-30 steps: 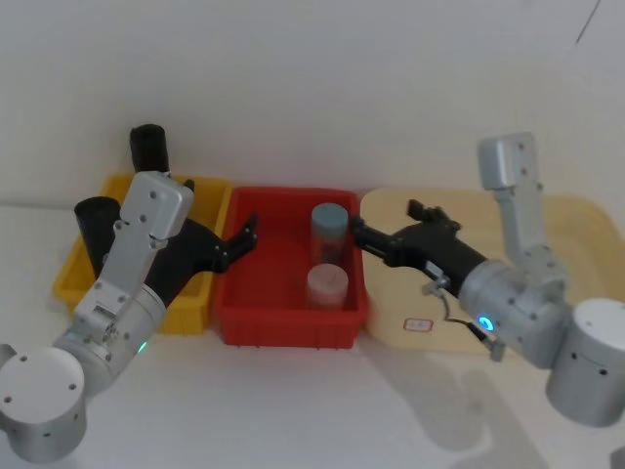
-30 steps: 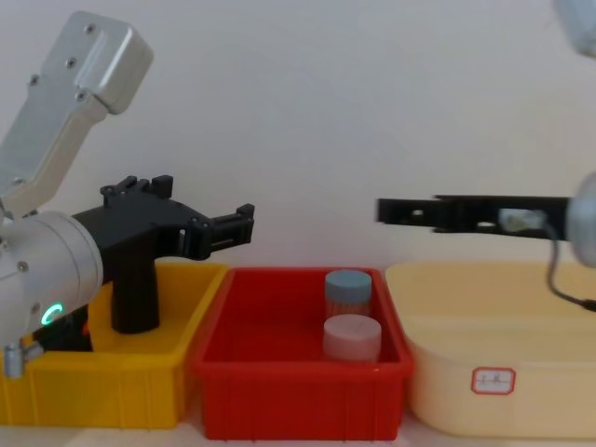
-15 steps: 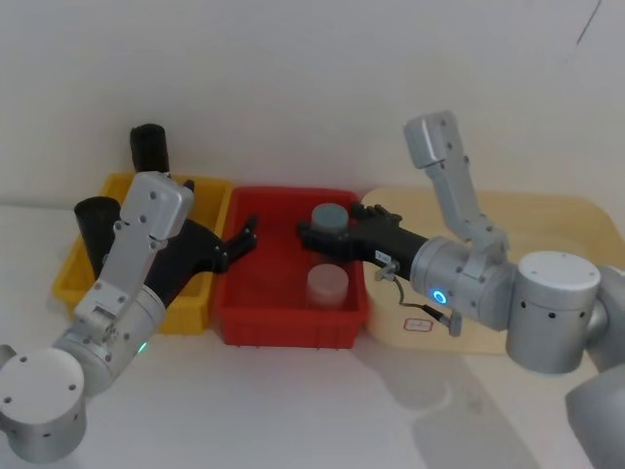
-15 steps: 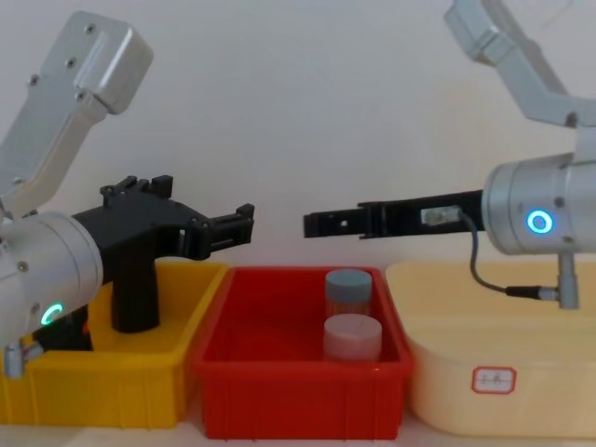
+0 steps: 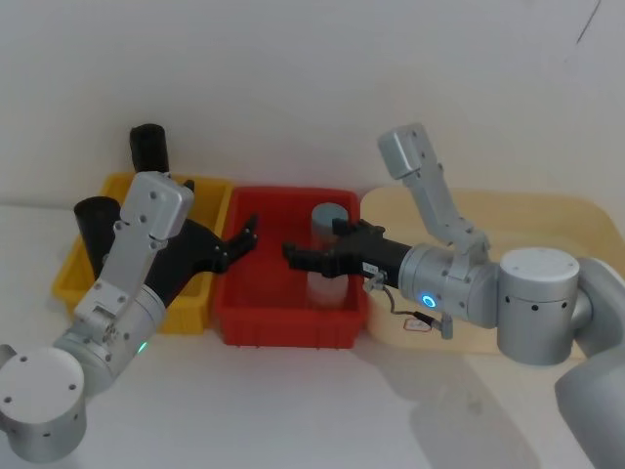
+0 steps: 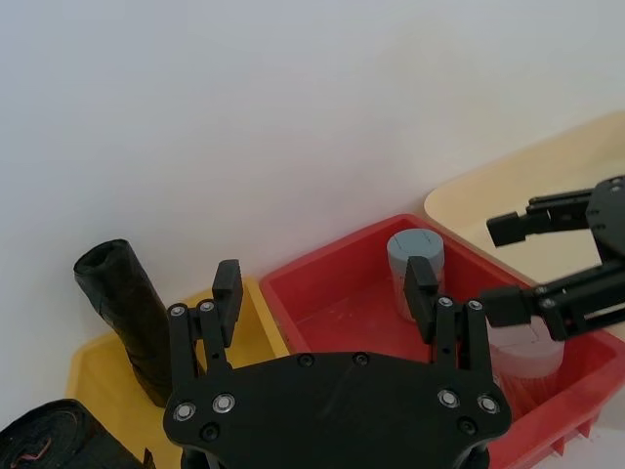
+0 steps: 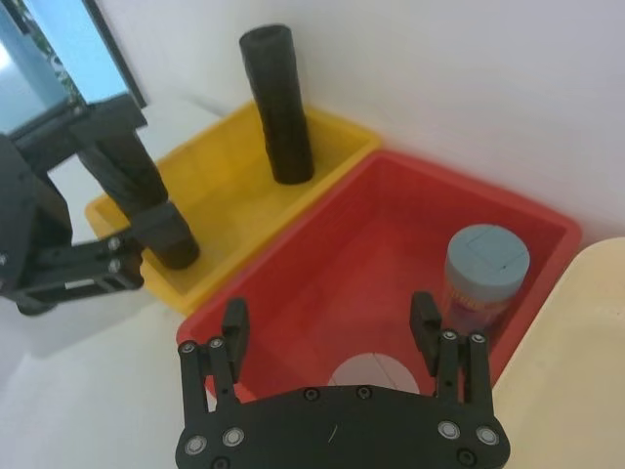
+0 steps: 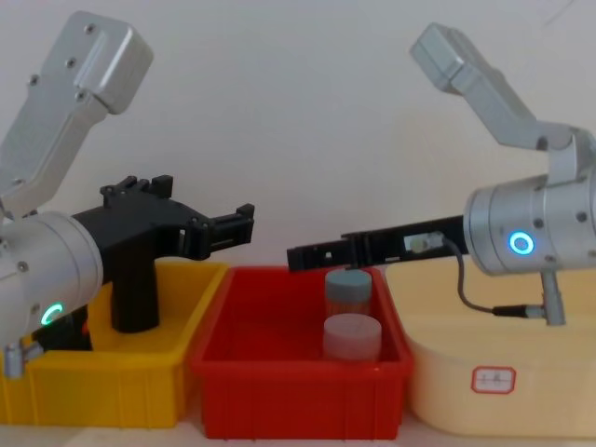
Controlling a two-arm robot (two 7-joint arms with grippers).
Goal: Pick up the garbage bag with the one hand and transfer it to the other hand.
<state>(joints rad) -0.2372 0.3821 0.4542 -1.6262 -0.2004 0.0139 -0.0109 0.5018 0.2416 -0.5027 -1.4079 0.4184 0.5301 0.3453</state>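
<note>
Three containers sit in a row across your head view. From 9 o'clock to 3 o'clock they are a yellow bin, a red bin and a cream tray.

A plain black roll stands upright at the back of the yellow bin, at about 11 o'clock from the red bin. Inside the red bin, a blue-lidded jar stands just behind a pale-lidded jar. Your left arm lies across the yellow bin and covers much of it. The tray's front wall carries a small red-bordered label, but its writing is too small to read.

The garbage bag stands in the near left part of the yellow bin, at 9 o'clock from the red bin. It is matte black and crinkled. The left wrist view shows what looks like a small red mark near its end. Nothing grips it.

Your left gripper hovers over the line where the yellow and red bins meet, with its fingers spread and empty. Your right gripper reaches in from 3 o'clock above the jars, also spread and empty. It faces the left gripper, and the two are apart.
</note>
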